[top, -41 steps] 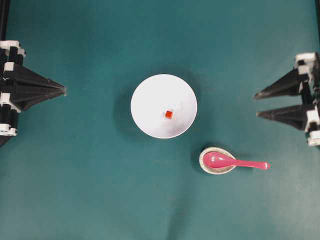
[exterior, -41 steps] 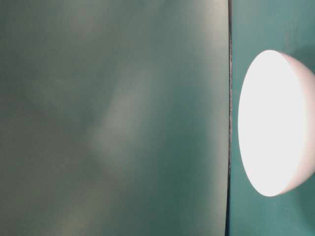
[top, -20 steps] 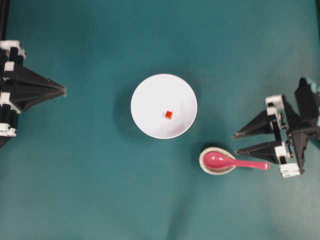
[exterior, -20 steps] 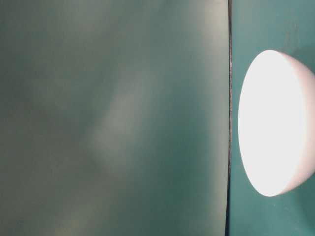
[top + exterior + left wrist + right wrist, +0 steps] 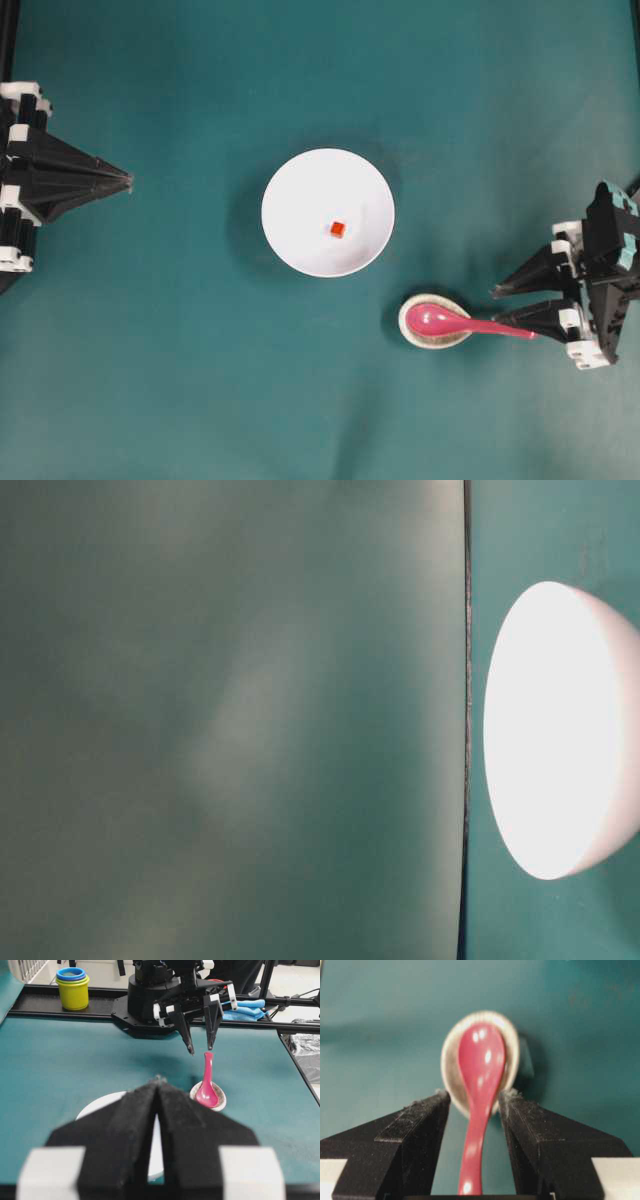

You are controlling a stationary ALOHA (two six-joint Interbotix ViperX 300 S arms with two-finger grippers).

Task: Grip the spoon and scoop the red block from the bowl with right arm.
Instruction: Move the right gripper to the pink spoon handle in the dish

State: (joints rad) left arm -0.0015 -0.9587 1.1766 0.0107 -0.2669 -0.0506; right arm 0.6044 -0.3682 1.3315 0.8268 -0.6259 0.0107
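Note:
The white bowl [image 5: 300, 195] sits mid-table with the tiny red block [image 5: 337, 229] inside it; from table level the bowl [image 5: 560, 730] shows only as a bright glare. The pink spoon [image 5: 470, 324] rests with its scoop in a small speckled dish [image 5: 408, 322], handle pointing right. My right gripper [image 5: 497, 305] is open, and its fingers straddle the handle without touching. In the right wrist view the spoon [image 5: 481, 1070] runs between the two fingers [image 5: 415, 1130]. My left gripper [image 5: 128, 181] is shut and empty at the left edge, far from the bowl.
The left wrist view shows the right gripper [image 5: 200, 1051] above the spoon [image 5: 206, 1085], and stacked yellow and blue cups [image 5: 73, 990] beyond the table's far edge. A black frame rail [image 5: 60, 1007] borders that side.
My right gripper came down from the upper right to the spoon's handle end, staying open, and now straddles the handle. The left arm, bowl and block have not moved.

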